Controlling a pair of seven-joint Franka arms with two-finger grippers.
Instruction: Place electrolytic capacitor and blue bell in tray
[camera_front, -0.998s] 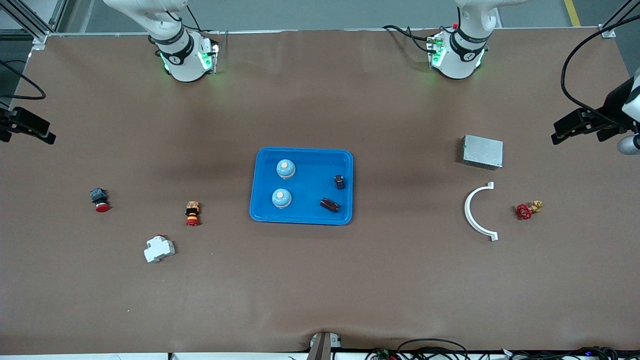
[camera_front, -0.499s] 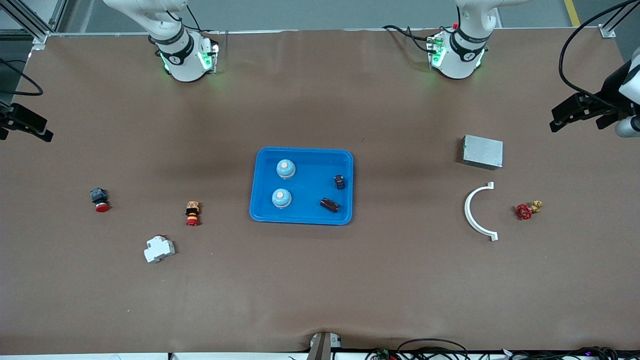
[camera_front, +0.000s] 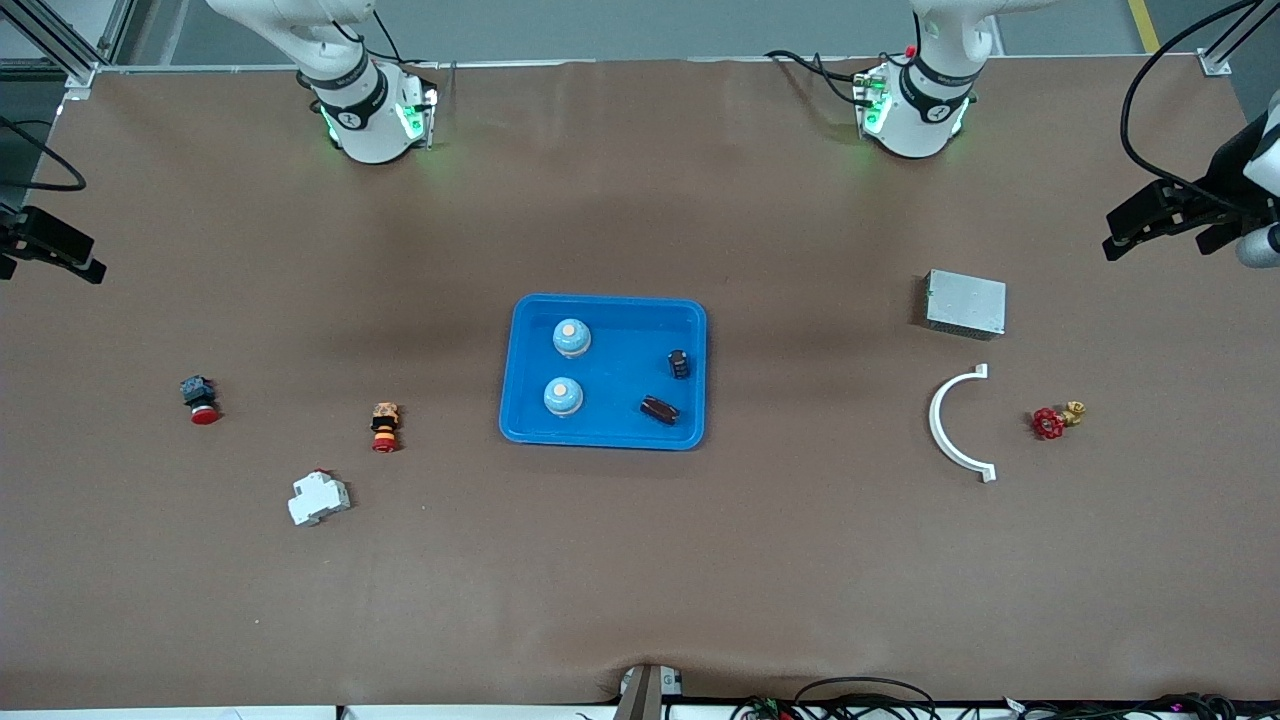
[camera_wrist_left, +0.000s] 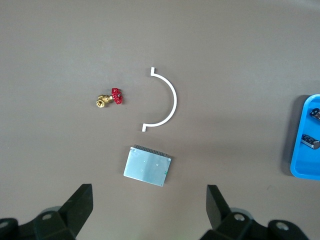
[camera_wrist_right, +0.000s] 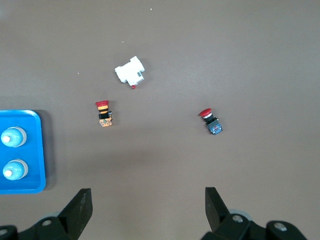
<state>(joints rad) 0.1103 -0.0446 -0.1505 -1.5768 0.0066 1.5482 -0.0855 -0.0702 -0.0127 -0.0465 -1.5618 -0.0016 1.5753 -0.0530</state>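
Note:
The bright-blue tray lies at the table's middle. In it stand two blue bells and lie two dark electrolytic capacitors. My left gripper is open and empty, high over the left arm's end of the table, above the grey box. Its view shows the tray's edge with both capacitors. My right gripper is open and empty, high over the right arm's end. Its view shows the tray and both bells.
Toward the left arm's end lie a grey metal box, a white half-ring and a red-handled brass valve. Toward the right arm's end lie a white breaker, an orange-red button and a red-capped button.
The left gripper has shifted slightly at the table's end, a little toward the bases. Nothing on the table has moved.

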